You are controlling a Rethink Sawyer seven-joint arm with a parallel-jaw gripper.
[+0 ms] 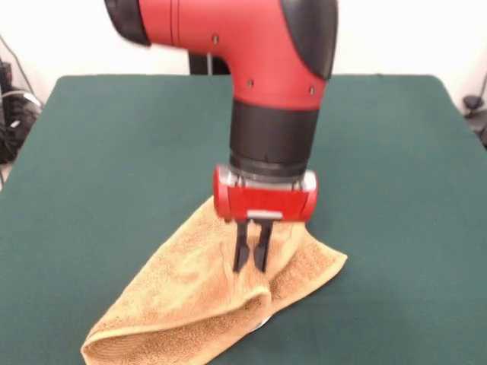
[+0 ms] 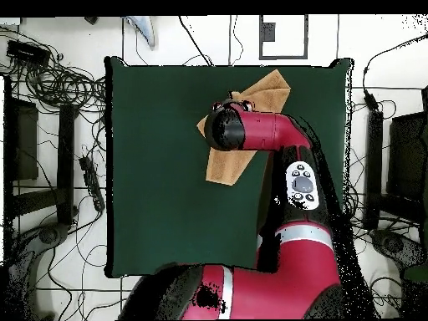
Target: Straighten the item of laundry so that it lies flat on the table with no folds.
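Orange-tan terry-cloth towel (image 1: 190, 304) seen folded over, rumpled, on smooth dark green cloth table (image 1: 106, 152) – overhead view partly blocked by red-black arm (image 2: 267, 134). Black-fingered gripper (image 1: 252, 266) nearly closed, tips pressed into loopy pile.

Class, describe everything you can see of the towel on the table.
The towel is orange-tan terry cloth with a hemmed edge. It lies folded over on itself in a rough triangle on the green table, near the camera-side edge in the front view. The gripper points down at its raised middle fold, fingers close together, seemingly pinching the cloth.
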